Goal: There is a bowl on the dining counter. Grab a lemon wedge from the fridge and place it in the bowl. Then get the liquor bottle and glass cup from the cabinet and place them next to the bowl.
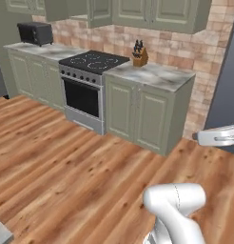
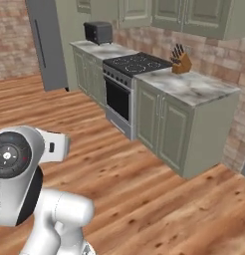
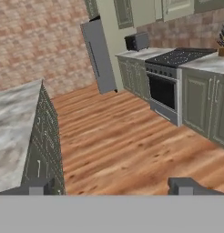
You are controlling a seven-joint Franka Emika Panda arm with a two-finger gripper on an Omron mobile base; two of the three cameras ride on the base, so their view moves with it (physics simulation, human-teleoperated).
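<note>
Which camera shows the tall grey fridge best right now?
The hand view: the tall grey fridge shows nearly full height, with a dark vertical handle, beyond the wood floor. The right base view shows its side and handle, top cropped. The left base view gives no clear look.

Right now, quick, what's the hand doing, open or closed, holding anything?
Hand: open, fingertips wide apart, nothing between them, only bare wooden floor ahead.

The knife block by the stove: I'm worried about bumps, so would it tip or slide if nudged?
The knife block looks chunky and slanted, so it would probably slide on the smooth marble worktop before tipping. The handles stick out of its top, so it may be top-heavy. It stands well back from the front edge, so falling seems unlikely.
</note>
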